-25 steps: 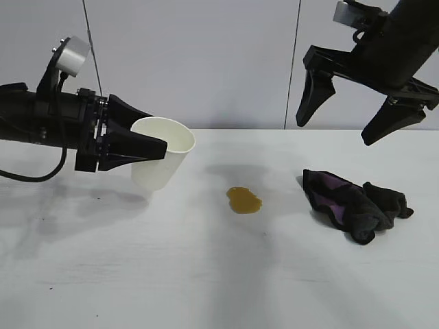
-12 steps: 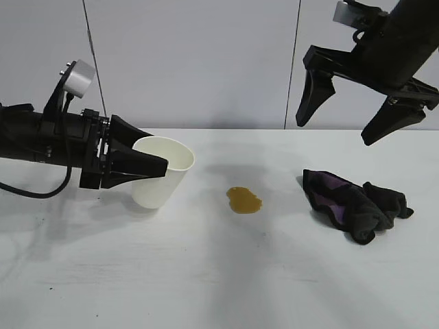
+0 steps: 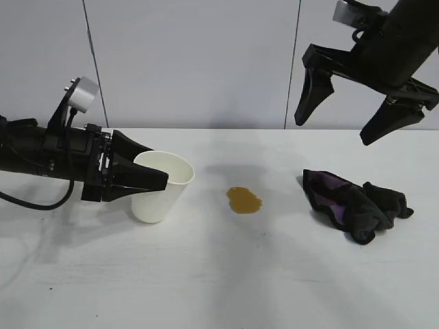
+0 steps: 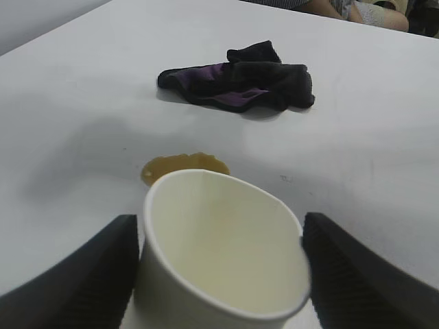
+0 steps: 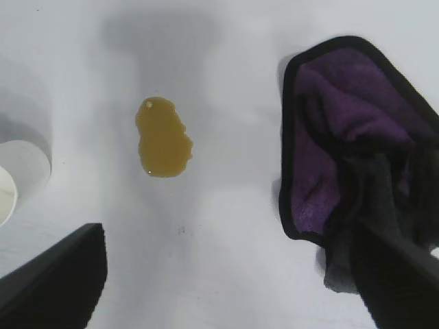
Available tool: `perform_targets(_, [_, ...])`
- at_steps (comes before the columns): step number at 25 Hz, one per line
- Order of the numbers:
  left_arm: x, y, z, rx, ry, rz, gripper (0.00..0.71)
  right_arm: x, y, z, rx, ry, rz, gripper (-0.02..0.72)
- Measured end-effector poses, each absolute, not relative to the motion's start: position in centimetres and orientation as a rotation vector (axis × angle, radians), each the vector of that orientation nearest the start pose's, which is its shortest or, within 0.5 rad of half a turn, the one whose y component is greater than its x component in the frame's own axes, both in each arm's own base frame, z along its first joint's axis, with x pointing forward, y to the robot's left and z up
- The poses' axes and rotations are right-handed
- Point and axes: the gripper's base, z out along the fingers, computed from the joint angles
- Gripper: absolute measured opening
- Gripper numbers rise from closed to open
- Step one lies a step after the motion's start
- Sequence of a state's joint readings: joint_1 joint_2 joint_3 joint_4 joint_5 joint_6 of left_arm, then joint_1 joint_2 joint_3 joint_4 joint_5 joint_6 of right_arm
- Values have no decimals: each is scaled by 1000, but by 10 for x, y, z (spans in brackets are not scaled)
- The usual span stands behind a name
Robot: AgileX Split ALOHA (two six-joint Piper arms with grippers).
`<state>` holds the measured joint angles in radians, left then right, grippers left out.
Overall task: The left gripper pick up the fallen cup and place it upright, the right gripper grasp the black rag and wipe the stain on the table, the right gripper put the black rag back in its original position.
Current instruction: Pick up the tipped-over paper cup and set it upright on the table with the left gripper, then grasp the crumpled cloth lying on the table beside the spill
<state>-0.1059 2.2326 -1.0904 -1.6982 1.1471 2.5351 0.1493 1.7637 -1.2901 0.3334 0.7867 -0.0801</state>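
I use the stain (image 3: 244, 200) as my marker, the little yellow-brown puddle in the middle of the table (image 3: 206, 274).

Far to the left of the stain I see my left gripper (image 3: 155, 179). It lies almost flat and points toward the stain. Its two black fingers (image 4: 75, 274) sit one on each side of the cup (image 3: 162, 185), so it is holding the cup around its side. A small silver can sits on top of that arm, farther from the stain.

The cup is white paper. It is just to the left of the stain, near it but not touching it. Its open mouth faces up, tipped a little toward the stain. Its bottom is at the table, but I cannot tell if it is fully resting there. I can look into it from the left wrist camera, and the inside is cream white with nothing in it.

To the right of the stain lies the black rag (image 3: 353, 203). It is bunched up on the table, and some purple shows in its folds. It does not touch the stain.

High above the rag hangs my right gripper (image 3: 344, 125). It points down, its two pointed fingers are spread wide, and it holds nothing. It is well clear of the table.
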Motion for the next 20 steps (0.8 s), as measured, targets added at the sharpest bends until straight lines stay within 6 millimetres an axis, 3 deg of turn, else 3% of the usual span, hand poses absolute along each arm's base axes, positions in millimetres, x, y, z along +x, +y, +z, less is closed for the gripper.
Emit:
perform_targets(12, [364, -121, 90, 1104, 1685, -1032, 679, 362, 76, 238, -56, 2731, 408, 661])
perform_targets(15, [365, -122, 108, 1028, 1731, -1077, 689, 362, 76, 238, -56, 2732, 408, 661])
perform_targets(20, [366, -119, 159, 866, 1817, -1106, 693, 361, 76, 238, -57, 2736, 409, 661])
